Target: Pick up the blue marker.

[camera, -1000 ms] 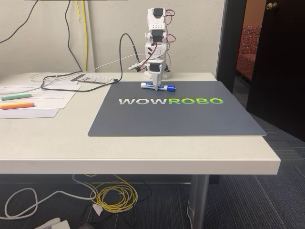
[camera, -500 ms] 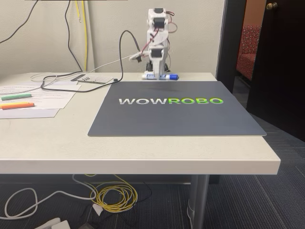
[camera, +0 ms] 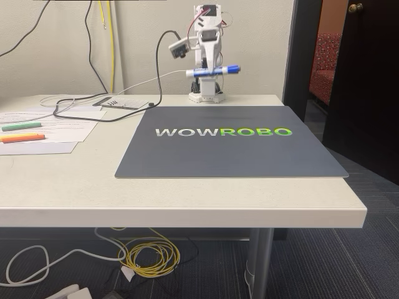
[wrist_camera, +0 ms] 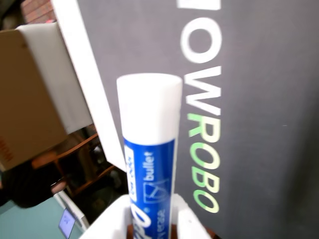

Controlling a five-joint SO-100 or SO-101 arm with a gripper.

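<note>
My gripper [camera: 209, 70] is squeezed tight around the middle of the blue marker [camera: 212, 71], which sticks out sideways past both my fingers, up in the air above the gray mat [camera: 230, 143].

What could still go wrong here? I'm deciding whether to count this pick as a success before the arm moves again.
The blue marker is off the mat, lying level in the gripper. The grip looks about centred, with both ends sticking out about equally, but it might still tilt or slip. In the wrist view only a small part of the barrel sits between the fingers. If dropped from this height, it could roll off the table.
</note>
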